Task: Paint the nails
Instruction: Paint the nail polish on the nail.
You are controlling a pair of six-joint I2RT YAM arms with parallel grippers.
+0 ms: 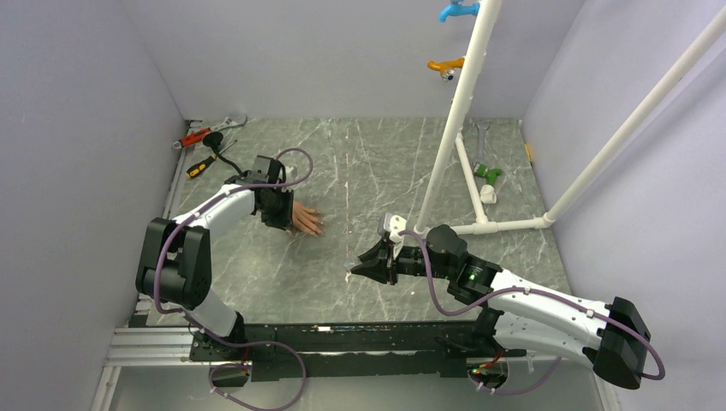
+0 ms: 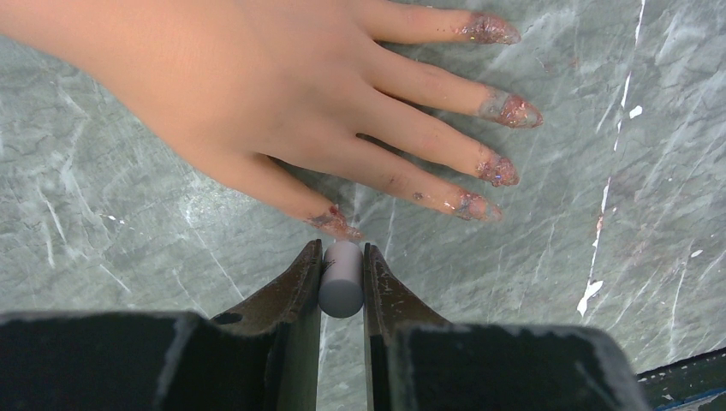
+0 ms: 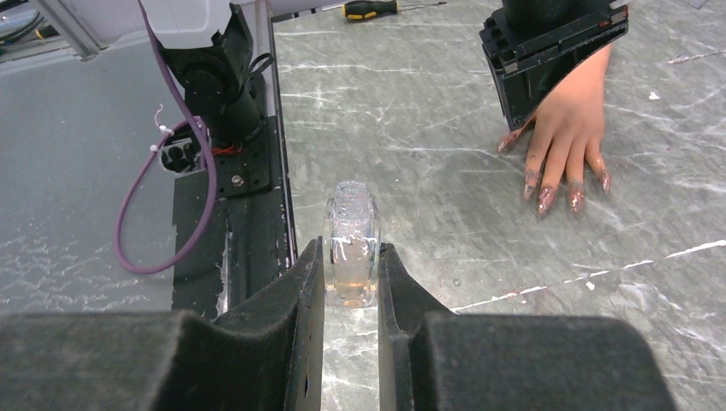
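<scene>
A flesh-coloured mannequin hand [image 2: 257, 86] lies flat on the grey marbled table [image 2: 103, 223], fingers spread. Its nails [image 2: 499, 169] are smeared with glittery reddish-pink polish. My left gripper [image 2: 342, 250] is shut on a small grey-white cylindrical brush handle [image 2: 342, 282], whose far end sits right at the thumb nail [image 2: 336, 224]. From above, the left gripper [image 1: 281, 210] hangs over the mannequin hand [image 1: 306, 221]. My right gripper [image 3: 351, 253] is shut on a small clear bottle [image 3: 351, 240], held up in the air well above the table. The right gripper [image 1: 355, 267] is well to the right of the hand.
A white pipe frame [image 1: 445, 145] rises from the table at the right, with blue [image 1: 458, 10] and orange [image 1: 447, 65] fittings on it. A wrench [image 1: 224, 126], red pliers [image 1: 193, 137] and a yellow-handled screwdriver [image 1: 201, 167] lie at the back left. Walls close in three sides.
</scene>
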